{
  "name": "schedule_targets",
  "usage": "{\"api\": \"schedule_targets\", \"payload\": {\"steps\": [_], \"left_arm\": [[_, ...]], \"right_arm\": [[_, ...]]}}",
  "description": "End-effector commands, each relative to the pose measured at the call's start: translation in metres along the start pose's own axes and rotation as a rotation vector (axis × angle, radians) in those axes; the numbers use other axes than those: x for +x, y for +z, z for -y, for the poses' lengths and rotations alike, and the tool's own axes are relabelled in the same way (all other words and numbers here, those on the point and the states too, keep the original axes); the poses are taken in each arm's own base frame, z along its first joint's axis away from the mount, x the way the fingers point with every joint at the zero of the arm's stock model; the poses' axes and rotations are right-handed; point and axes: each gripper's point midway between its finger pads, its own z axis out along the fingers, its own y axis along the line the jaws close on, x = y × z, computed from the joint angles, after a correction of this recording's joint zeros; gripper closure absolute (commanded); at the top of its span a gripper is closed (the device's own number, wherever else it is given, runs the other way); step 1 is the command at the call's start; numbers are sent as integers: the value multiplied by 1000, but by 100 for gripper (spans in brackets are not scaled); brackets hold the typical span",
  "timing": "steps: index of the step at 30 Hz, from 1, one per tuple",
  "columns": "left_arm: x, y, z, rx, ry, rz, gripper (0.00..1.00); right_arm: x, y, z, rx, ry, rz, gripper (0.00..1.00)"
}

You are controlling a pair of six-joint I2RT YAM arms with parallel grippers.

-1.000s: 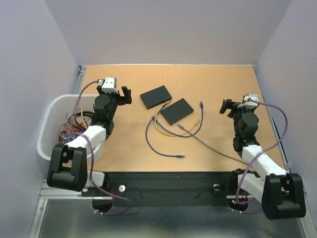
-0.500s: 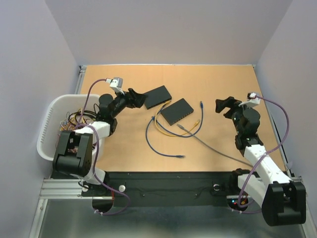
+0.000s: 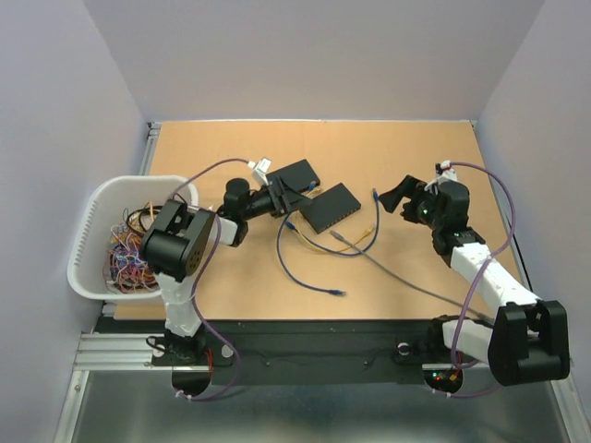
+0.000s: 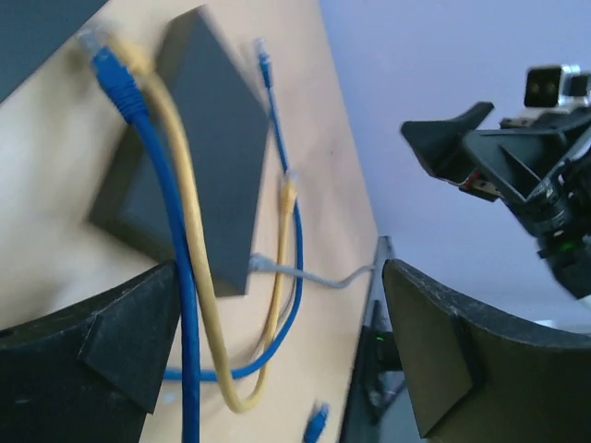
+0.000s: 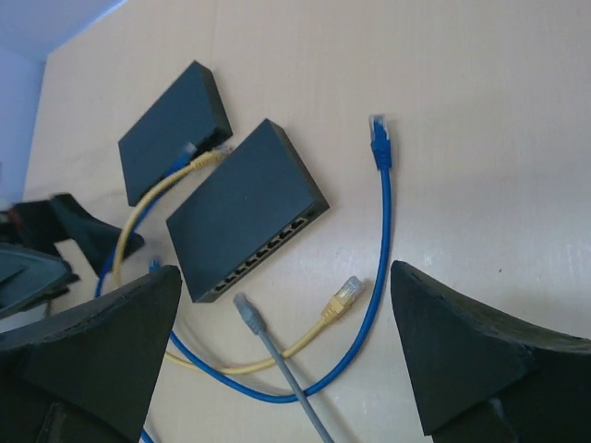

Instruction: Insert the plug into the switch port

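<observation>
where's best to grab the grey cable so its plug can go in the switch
Probably the boot just behind the grey plug, coming from above and pinching across its sides: it lies flat, tip facing the port row of the nearer switch.

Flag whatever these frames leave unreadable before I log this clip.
- Far switch: port face turned away in the right wrist view, cut off by the frame edge in the left wrist view.
- Blue plug and yellow plug: seated or loose, too blurred to tell.
- Grey cable: runs off the bottom edge.
- Basket wires: too small to count from above.
</observation>
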Motion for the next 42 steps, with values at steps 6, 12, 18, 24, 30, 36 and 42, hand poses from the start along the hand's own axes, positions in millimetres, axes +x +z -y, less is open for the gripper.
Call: {"api": "schedule_targets", "payload": {"steps": [6,12,18,24,30,36,42], "left_arm": [[-81,22,75,-503,650,375,1],[-67,44,37,-435,545,174,1],[-47,29,58,-481,675,197,1],[-41,10,81,-478,701,225,1],[-43,-10,84,-519,708,261,1],[-41,-13,93,-494,706,271,1],[-34,-8,99,-459,727,269,1]], "right_arm": [[3,-1,19,213,-64,-8,4],[15,16,61,406,-82,-76,17],[9,48,69,444,-89,-109,35],[10,84,77,461,-79,-144,37],[17,110,83,457,-72,-181,42],[31,131,86,442,-73,-230,46],[54,145,92,452,-102,-286,54]]}}
